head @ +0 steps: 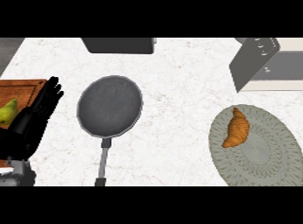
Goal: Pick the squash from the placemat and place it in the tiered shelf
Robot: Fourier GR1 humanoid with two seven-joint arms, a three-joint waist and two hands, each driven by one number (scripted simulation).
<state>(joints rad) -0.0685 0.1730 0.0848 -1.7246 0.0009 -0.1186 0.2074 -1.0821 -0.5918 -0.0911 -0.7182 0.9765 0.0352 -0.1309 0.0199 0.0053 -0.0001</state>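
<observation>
The squash [235, 128] lies on the placemat [277, 157]; the left hand [34, 114] rests open and empty at far left; the shelf [261, 63] stands close beyond, risking a knock during lifting.

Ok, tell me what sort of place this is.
Most likely a kitchen counter: a white marbled counter top carries a grey frying pan, a wooden cutting board with a pear, and a placemat.

The table [180, 65] is white, faintly veined. An orange-brown squash [235, 128] lies on a grey woven placemat [264, 153]. The pan [110, 106] is dark grey.
</observation>
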